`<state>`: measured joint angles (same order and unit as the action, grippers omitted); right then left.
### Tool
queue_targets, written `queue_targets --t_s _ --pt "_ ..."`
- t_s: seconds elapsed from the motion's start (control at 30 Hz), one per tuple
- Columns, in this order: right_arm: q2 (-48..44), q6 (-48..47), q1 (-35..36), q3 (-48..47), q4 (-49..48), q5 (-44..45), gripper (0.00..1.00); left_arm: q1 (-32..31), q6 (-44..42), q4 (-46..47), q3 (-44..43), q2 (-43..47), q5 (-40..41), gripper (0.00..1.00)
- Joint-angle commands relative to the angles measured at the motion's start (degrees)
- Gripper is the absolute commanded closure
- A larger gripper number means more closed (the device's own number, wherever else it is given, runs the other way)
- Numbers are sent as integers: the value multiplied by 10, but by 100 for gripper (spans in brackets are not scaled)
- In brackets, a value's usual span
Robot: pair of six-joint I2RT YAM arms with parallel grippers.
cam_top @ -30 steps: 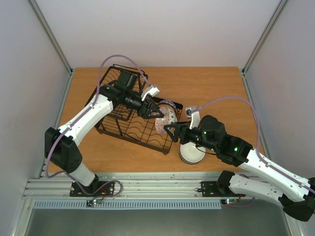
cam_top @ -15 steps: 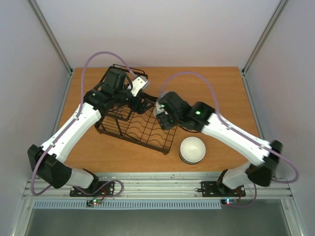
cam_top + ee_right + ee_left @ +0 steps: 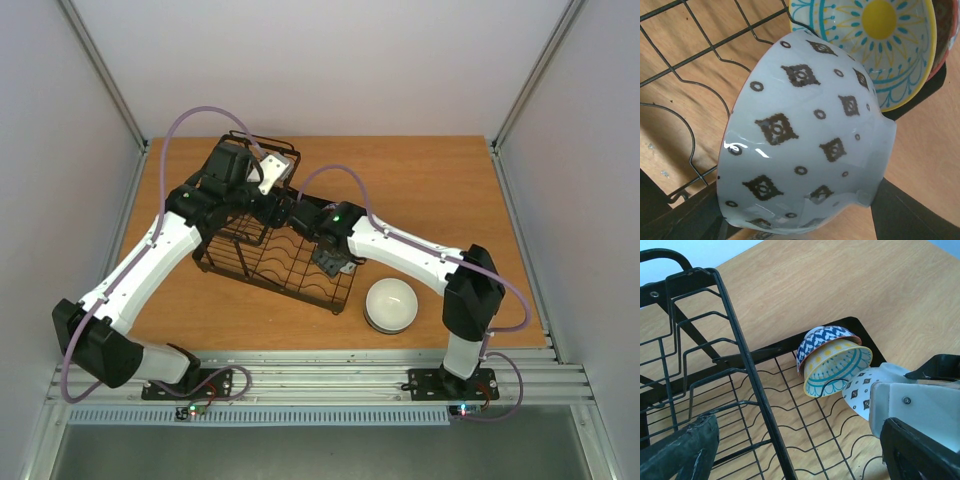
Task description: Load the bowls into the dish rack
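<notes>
A diamond-patterned bowl (image 3: 805,150) hangs on edge just above the wires of the dish rack (image 3: 250,255). The right gripper (image 3: 795,225) clasps it from both sides and holds it tilted, apparently so it can slot in beside the two bowls already standing there. Those are a yellow-centred bowl (image 3: 880,40) nested against a blue-patterned bowl (image 3: 825,335) at a corner of the rack. The left gripper (image 3: 800,450) hovers over the rack, fingers spread wide and holding nothing. The overhead camera hides all three bowls beneath the right arm. Only that camera shows a plain white bowl (image 3: 390,303), right side up on the table (image 3: 430,180) near the rack's end and not yet loaded.
</notes>
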<state>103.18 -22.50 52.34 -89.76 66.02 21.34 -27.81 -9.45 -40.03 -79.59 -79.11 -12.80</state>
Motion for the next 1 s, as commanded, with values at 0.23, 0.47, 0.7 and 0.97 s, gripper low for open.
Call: queue_targets --t_s 0.23,0.47,0.7,0.97 --pt "29 -100 5 -7 -3 26 94 -5 10 61 0 11 47 11" --pt "63 -126 5 -19 -19 37 95 -2 13 72 6 17 74 11" --pt "94 -147 5 -39 -35 43 96 -1 12 74 8 20 73 11" --pt "92 -148 12 -49 -34 41 97 0 11 78 10 19 79 11"
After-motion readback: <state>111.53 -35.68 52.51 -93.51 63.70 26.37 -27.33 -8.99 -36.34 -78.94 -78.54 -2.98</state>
